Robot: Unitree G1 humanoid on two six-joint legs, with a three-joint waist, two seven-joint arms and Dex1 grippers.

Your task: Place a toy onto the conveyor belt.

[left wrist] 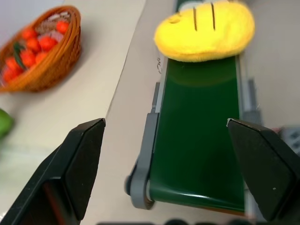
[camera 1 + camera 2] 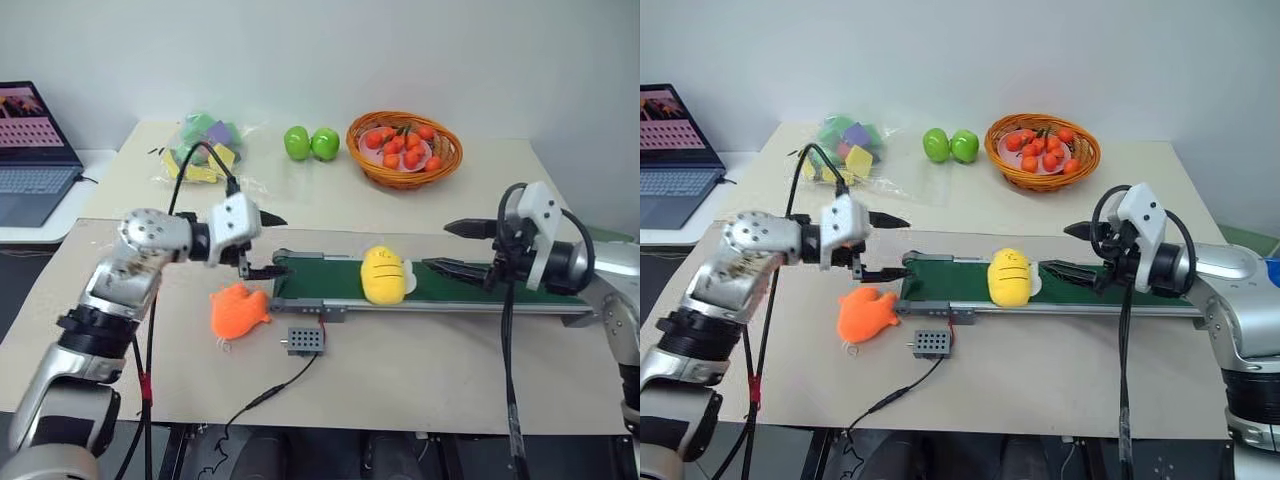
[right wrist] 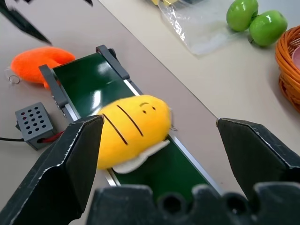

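The yellow lemon-shaped toy (image 2: pixel 384 275), stitched with dark lines, is lying on the conveyor belt (image 2: pixel 330 279); both my left end effector (image 2: pixel 268 245) and right end effector (image 2: pixel 452 247) are gaping, released.

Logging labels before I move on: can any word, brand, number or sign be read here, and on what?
No readable text anywhere.
Laptop: screen content too small to read.
Yellow toy on the conveyor belt: stitched face lines only, no lettering.
Grey control box: holes only, no label visible.
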